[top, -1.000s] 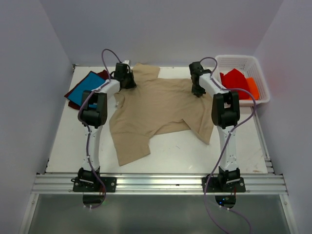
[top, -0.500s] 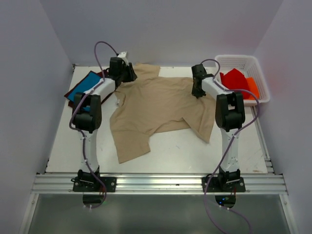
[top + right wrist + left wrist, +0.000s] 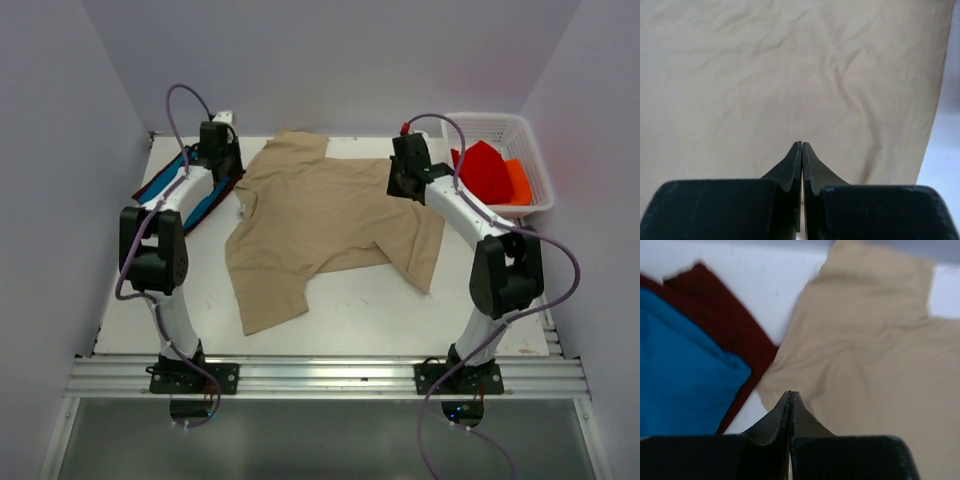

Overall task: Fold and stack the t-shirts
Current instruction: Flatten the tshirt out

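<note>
The left gripper [image 3: 791,396] has its two fingers pressed fully together, and there is nothing between them. It hangs over the place where the edge of the tan shirt [image 3: 330,215] comes near the maroon shirt [image 3: 720,305]. The right gripper [image 3: 802,146] is also closed to a thin line and holds no cloth. It is above the right part of the tan shirt, near that shirt's right edge. Whether it touches the cloth I cannot tell.

The blue shirt [image 3: 680,365] lies flat on top of the maroon one, at the far left corner of the table [image 3: 370,300]. These two look already folded and stacked, so I judge this part as done. The tan shirt is in the middle of the table, spread open and wrinkled, with its lower left part hanging toward the near side. It is not yet folded and not on the pile.

In the white basket [image 3: 500,125] at the far right lie a red cloth [image 3: 485,170] and an orange cloth [image 3: 518,180]. Maybe these wait too, but I cannot tell whether they are shirts.
</note>
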